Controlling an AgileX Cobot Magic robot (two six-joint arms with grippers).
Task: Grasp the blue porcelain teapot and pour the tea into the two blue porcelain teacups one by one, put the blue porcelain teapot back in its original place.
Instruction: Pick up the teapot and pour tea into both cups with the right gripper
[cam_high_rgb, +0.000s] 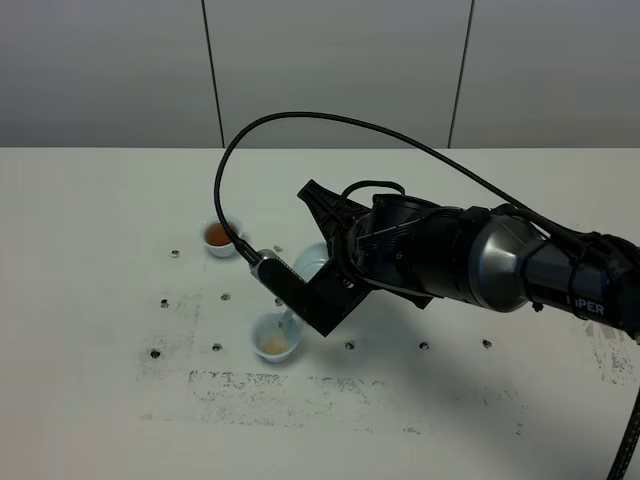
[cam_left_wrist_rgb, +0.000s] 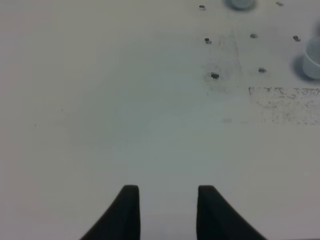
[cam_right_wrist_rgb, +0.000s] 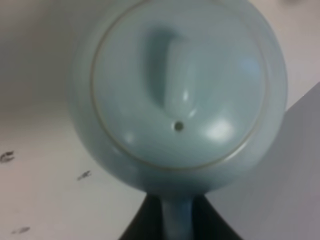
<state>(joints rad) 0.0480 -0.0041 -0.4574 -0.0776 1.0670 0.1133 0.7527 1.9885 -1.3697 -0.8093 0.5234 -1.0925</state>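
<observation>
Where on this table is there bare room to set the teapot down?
Bare: the wide stretch of table left of the far cup and near cup, and the front strip before the near cup. Crowded: the middle, where both cups, teapot and right arm bunch together.

Pale blue glaze on teapot (cam_right_wrist_rgb: 180, 90), far teacup (cam_high_rgb: 218, 238) and near teacup (cam_high_rgb: 275, 345); amber liquid in both. Bench (cam_high_rgb: 100, 260) white, dark-speckled.

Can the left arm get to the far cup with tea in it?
Probably yes: the left gripper is open and empty, with only bare table toward that cup; the teapot pours elsewhere.
</observation>
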